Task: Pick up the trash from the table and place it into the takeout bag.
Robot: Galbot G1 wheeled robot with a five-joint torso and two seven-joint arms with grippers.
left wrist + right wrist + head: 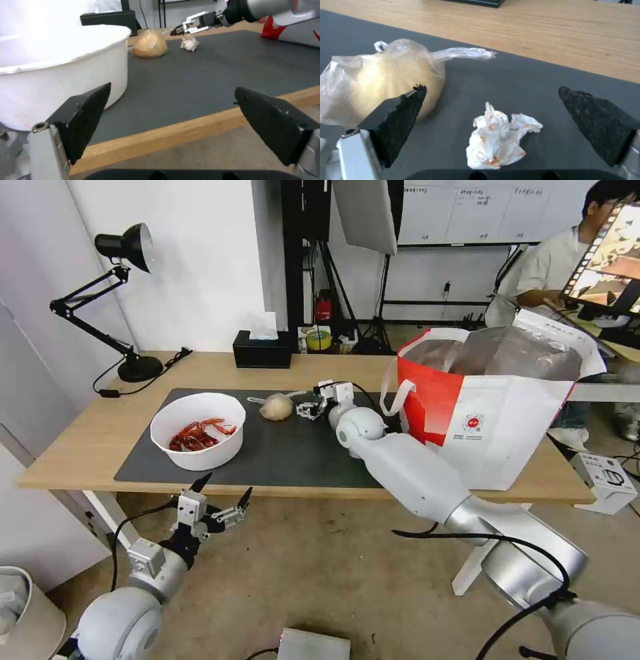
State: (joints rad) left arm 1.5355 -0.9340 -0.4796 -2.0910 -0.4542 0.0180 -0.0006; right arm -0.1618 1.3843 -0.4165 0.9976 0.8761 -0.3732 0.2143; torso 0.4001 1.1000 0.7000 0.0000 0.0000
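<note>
— Trash first: what do we have on the worktop [87,437]?

— We see a white round bowl [198,430] near the front left corner of the dark grey mat [280,450], holding red crayfish shells [197,434]. Toward the mat's back edge lies a small tied bag [277,406] with a beige lump inside, its clear plastic knotted at the top. Just beside it, on the mat, sits a crumpled white tissue wad [501,140] flecked with orange stains.

— And the takeout bag?

— We find the takeout bag [497,430] standing upright at the worktop's right end, its mouth open and the silver foil lining showing. What lies inside it we cannot tell. One white loop handle hangs on its left side, and its lower part reaches past the mat's right edge.

— Where are our pincers?

— Our right pincer [308,411] is low over the mat near its back edge, fingers spread apart, with the tissue wad lying between the two pads and touching neither. The tied bag sits just beside one pad. Our left pincer [223,499] hangs in front of the worktop's front edge, near the bowl, fingers wide apart and holding nothing.

— Anything else back there?

— A black tissue box [262,350] at the back edge, and a black desk lamp [110,300] at the back left corner.
</note>
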